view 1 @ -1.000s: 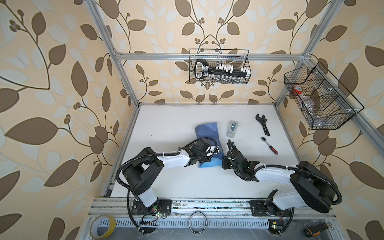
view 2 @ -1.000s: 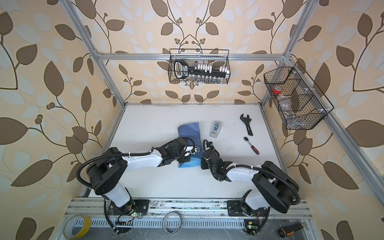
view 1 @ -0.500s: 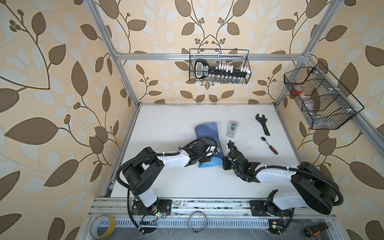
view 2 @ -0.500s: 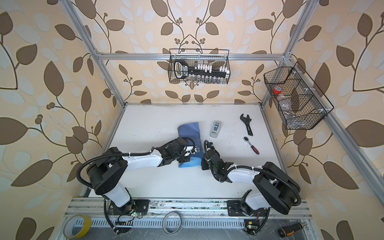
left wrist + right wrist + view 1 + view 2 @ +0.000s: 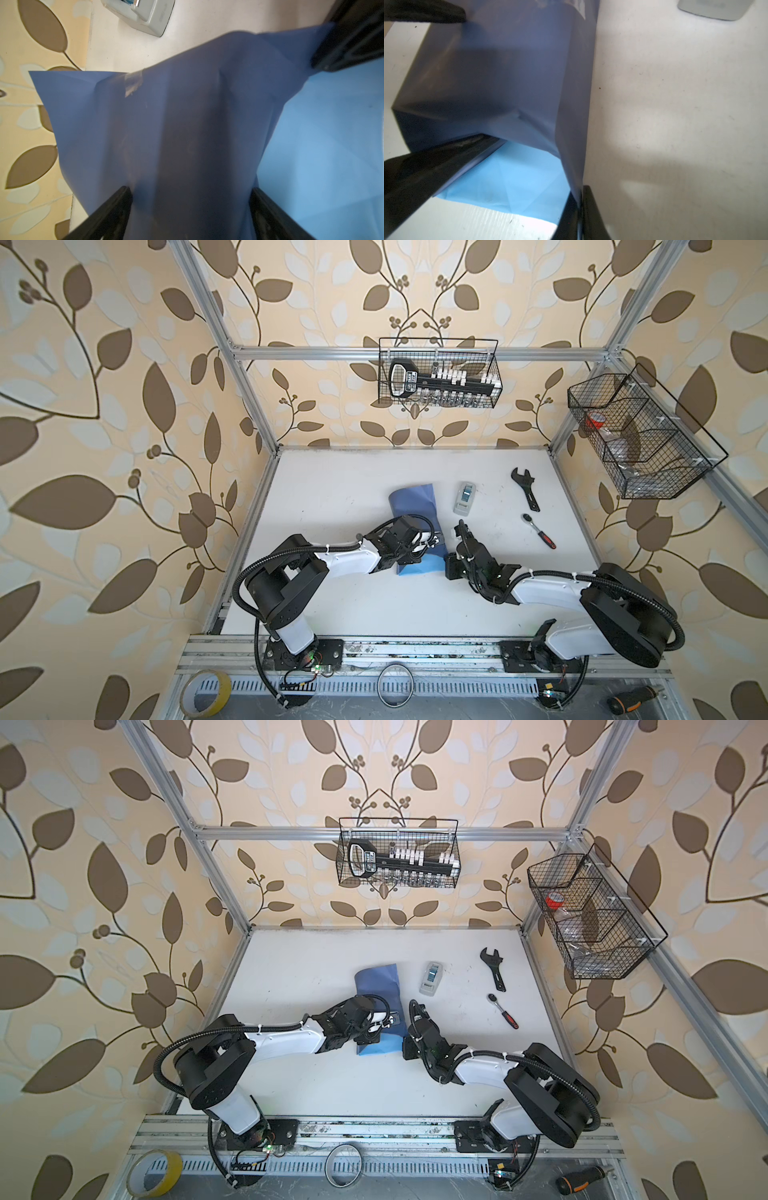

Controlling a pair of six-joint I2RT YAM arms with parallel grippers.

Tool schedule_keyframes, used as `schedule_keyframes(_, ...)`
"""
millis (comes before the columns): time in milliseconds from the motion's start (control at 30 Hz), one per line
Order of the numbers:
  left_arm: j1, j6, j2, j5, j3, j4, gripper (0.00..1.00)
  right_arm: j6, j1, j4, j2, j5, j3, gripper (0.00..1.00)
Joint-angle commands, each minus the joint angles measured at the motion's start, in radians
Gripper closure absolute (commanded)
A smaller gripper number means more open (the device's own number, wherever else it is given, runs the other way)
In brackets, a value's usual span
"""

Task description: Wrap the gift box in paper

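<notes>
**Wrapping, middle stage.** The paper (image 5: 411, 502) sits at mid-table (image 5: 332, 489) between the two arms, near the dispenser (image 5: 464, 497). The box itself is hidden. Only a dark block shape under the sheet in the left wrist view suggests where it is.

**Done.** The dark face of the sheet is drawn over the block and round its sides. A tape strip (image 5: 133, 83) lies across the overlapping edge, so the body wrap appears closed and fixed.

**Left gripper** (image 5: 189, 189). Its jaws stand wide apart, one against each papered side, apparently clamping the box to steady it.

**Right gripper** (image 5: 580, 193). Its jaws are almost together, with the edge of a side flap running into the narrow slit between them. It is pinching the paper at the near end.

**Left to do.** Both ends look unfinished.
- At the near end the tube gapes, and the light inner face (image 5: 512, 182) lies flat on the table.
- At the far end a dark sleeve juts past the block, unfolded.

Each end probably needs its side flaps creased in, then folding shut and taping.
</notes>
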Motion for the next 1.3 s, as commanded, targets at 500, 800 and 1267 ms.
schedule_keyframes(500,0.002,0.028,0.023,-0.001,0.000,-0.058,0.11,-0.069,-0.142,-0.092,-0.098,-0.167,-0.032,0.85)
schedule_keyframes(800,0.002,0.028,0.027,-0.004,0.002,-0.058,0.11,-0.036,-0.081,-0.040,-0.042,-0.165,0.000,0.88)
schedule_keyframes(1267,0.002,0.028,0.028,-0.002,0.002,-0.055,0.11,0.015,-0.038,0.036,0.032,-0.130,0.043,0.89)
